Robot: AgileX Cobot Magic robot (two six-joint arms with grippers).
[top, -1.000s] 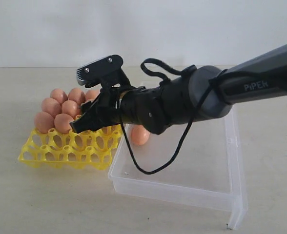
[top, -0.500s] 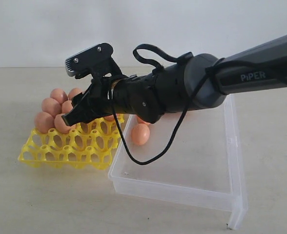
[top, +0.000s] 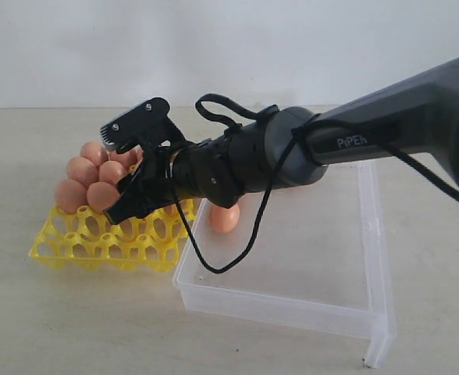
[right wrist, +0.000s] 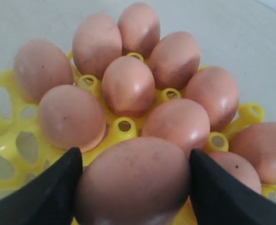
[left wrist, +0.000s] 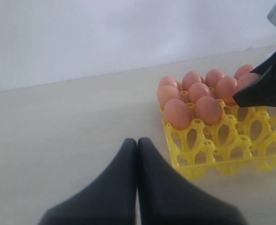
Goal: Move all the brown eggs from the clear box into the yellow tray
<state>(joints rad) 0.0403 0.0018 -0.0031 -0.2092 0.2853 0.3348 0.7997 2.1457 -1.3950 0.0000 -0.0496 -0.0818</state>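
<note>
Nearest edge: the low front wall of the clear box (top: 276,306), with a flanged lip along its right side. The box floor is mostly bare. One brown egg (top: 224,218) is seen lying at the far left end, near the wall that faces the yellow tray (top: 97,248). The tray is set just beside that wall; whether they touch cannot be told. The two near rows of tray cups are seen unfilled, and the far rows are packed with seated eggs (top: 85,173).

The right gripper (top: 124,209) is extended across the box's left wall and held over the tray's middle, tilted down. In the right wrist view its jaws are spread wide and clamped on a held egg (right wrist: 132,180). Both fingers (right wrist: 39,187) are pressed to its sides, just short of the seated cluster. Whether it touches a cup cannot be told.

The left gripper (left wrist: 137,145) is pointed across the table (left wrist: 58,131), well apart from the tray, with its fingers pressed together and nothing gripped.
</note>
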